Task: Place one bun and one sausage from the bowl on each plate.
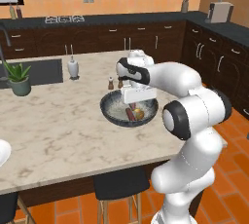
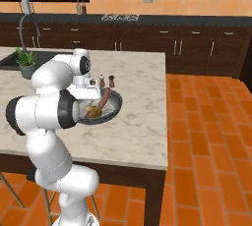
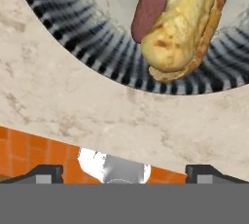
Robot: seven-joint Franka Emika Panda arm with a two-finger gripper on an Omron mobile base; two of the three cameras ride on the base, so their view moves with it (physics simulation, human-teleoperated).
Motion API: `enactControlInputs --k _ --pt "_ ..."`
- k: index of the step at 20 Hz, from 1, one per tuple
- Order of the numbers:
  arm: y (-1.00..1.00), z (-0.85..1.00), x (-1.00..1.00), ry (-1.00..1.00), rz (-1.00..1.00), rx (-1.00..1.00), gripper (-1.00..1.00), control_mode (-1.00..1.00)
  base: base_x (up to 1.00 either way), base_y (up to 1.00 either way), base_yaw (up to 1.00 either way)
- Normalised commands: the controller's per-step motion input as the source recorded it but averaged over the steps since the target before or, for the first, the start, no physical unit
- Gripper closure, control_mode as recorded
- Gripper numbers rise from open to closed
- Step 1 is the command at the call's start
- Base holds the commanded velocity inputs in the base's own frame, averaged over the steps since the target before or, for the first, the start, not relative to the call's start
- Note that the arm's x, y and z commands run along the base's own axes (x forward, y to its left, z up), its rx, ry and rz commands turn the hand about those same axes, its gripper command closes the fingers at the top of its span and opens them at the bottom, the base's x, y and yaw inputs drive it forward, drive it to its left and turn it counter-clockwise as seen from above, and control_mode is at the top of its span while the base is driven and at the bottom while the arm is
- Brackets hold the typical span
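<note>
The dark bowl (image 1: pixel 113 111) with its speckled grey inside stands on the marble island. A brown sausage (image 1: pixel 130 115) and a golden bun (image 1: pixel 139 114) lie together in it. My gripper (image 1: pixel 134 102) hangs open just above the bowl's near rim, holding nothing. In the hand view the sausage (image 3: pixel 153 4) and the bun (image 3: pixel 187 28) lie at the top, inside the striped bowl wall (image 3: pixel 73 38), and my gripper (image 3: pixel 125 174) stands wide over the marble beside the rim. From the right, the bowl (image 2: pixel 114 106) holds the sausage (image 2: pixel 102 97) and bun (image 2: pixel 92 112). A white plate (image 1: pixel 2 152) is cut off by the left edge.
Two small shakers (image 1: pixel 115 83) stand right behind the bowl. A white dispenser (image 1: pixel 73 67), a potted plant (image 1: pixel 19 79) and a dark sink (image 1: pixel 39 71) lie further left. Stools (image 1: pixel 119 184) tuck under the island's near edge.
</note>
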Motion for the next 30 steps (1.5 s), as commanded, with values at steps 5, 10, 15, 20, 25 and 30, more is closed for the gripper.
enactControlInputs --k 5,10,15,20,25,30 --pt "-0.22 -0.41 0.03 0.0 0.0 0.0 -1.0 -1.0 0.0 0.0 0.0" --pt "-0.1 -0.41 0.11 0.0 -0.03 0.0 -1.0 -1.0 0.0 0.0 0.0" --pt "0.0 -0.09 0.66 0.0 -0.06 0.0 -1.0 -1.0 0.0 0.0 0.0" --pt "0.0 -0.39 0.75 0.0 -0.04 0.0 -1.0 -1.0 0.0 0.0 0.0" --pt "-0.02 -0.31 -0.14 0.08 0.0 0.0 -1.0 -1.0 0.0 0.0 0.0" --pt "0.0 -0.06 -0.2 0.02 0.0 0.0 -1.0 -1.0 0.0 0.0 0.0"
